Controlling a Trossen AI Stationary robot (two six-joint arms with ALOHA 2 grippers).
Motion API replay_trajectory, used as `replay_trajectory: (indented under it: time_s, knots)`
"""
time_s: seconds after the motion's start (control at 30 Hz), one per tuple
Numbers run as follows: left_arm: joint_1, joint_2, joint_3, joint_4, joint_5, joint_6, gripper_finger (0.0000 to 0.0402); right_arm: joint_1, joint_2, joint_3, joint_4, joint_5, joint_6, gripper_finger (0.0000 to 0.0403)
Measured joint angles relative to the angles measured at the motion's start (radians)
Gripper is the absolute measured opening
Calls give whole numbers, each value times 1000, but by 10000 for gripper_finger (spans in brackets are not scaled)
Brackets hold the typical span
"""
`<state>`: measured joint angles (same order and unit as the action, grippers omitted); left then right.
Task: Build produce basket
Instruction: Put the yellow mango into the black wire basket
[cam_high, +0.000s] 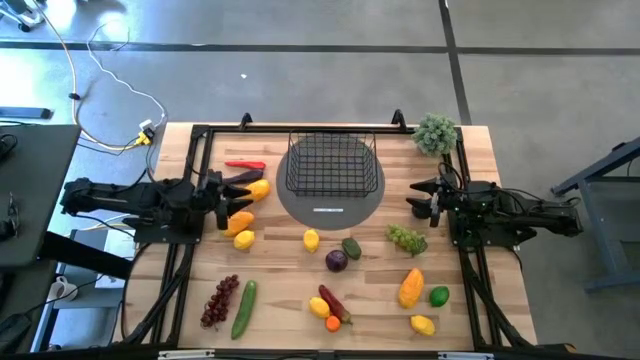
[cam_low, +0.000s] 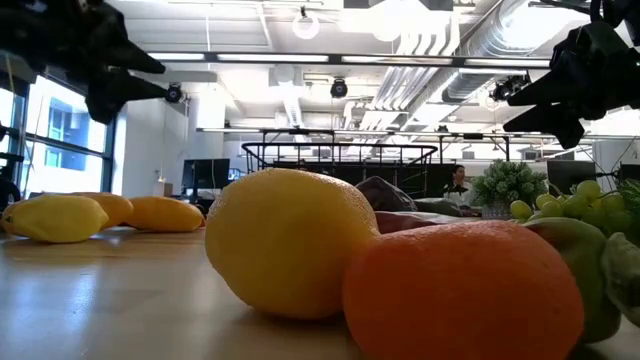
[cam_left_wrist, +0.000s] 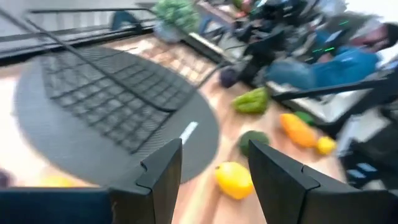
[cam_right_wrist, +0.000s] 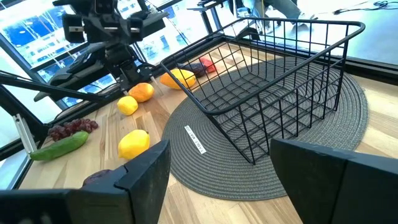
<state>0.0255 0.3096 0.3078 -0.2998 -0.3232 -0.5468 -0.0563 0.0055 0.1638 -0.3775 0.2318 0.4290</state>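
- High view: the basket (cam_high: 331, 165) sits empty on the round grey mat (cam_high: 330, 200) at the far middle of the tabletop (cam_high: 280, 290). My left gripper (cam_high: 232, 192) hovers at the left over a cluster of yellow and orange fruit (cam_high: 243, 222); my right gripper (cam_high: 420, 197) hangs at the right, just far of the green grapes (cam_high: 407, 238). The rest of the produce lies scattered on the near half. I judge nothing is loaded yet, so each arm should take the fruit closest to it.
- Low view: a lemon (cam_low: 290, 240) and an orange fruit (cam_low: 463, 290) fill the foreground; both arms hang above, holding nothing.
- Left wrist view: my fingers (cam_left_wrist: 163, 174) stand apart and empty, with a yellow lemon (cam_left_wrist: 233, 179) beyond them near the mat's edge. I would centre on one fruit before descending.
- Right wrist view: my fingers (cam_right_wrist: 146, 171) are wide and empty, facing the basket (cam_right_wrist: 280, 87). Its wire rim stands high, so any drop needs to clear it first.
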Motion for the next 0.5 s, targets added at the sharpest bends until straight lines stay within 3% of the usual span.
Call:
replay_trajectory:
  time_s: [0.27,0.5]
  knots:
    - [56,263,218,-261,-49,-43,172,0,0,0,0,0,0,256]
    - [201,449,332,-347,96,-37,172,0,0,0,0,0,0,256]
